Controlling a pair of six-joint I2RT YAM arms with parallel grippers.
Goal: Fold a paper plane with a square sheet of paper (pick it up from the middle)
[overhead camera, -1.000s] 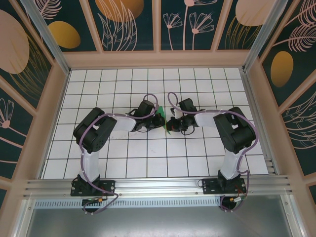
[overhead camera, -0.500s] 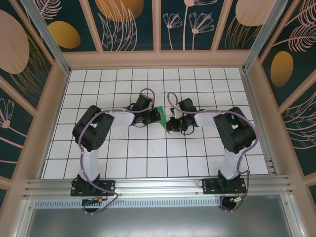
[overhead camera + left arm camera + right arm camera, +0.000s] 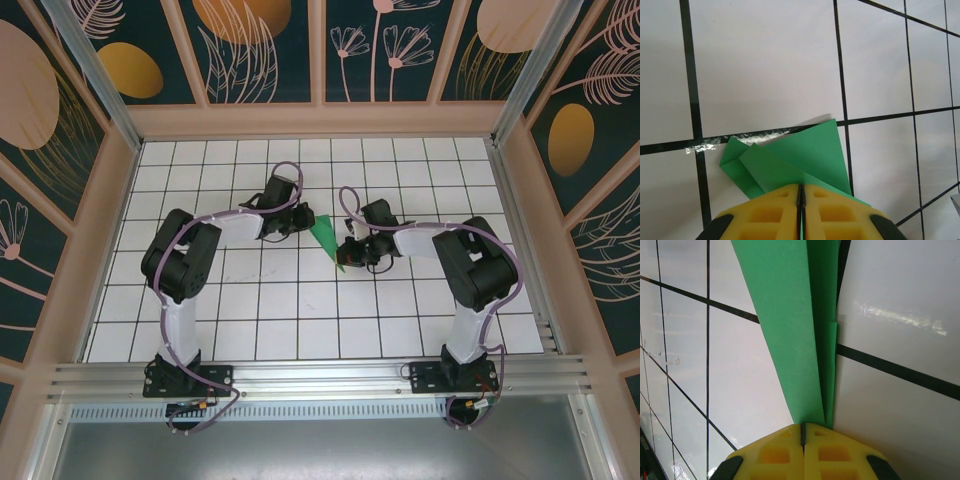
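Left wrist view: the left gripper has its two yellow padded fingers slightly apart, with a narrow gap along the seam, over the near edge of the bright green paper plane, a half-folded sheet. The paper fans out ahead of the pads in overlapping layers, with a small folded corner to the left and a broader flap reaching up to a black grid line. It lies low over the white tiled table, and a scuffed whitish patch marks the line just beside the folded corner. In the right wrist view, the right gripper has its yellow fingers closed tight, pinching the narrow end of the paper plane. From there the green paper runs away from the pads as a long band that widens toward the top edge, with a second narrower layer along its right side and a crease between them, crossing a black grid line. In the top external view, the left gripper and the right gripper face each other near the middle of the table. The paper plane lies between them as a slim pointed wedge, its broad end toward the left gripper and its tip pointing down beside the right one. Salmon-framed walls with dark floral panels stand around the table.
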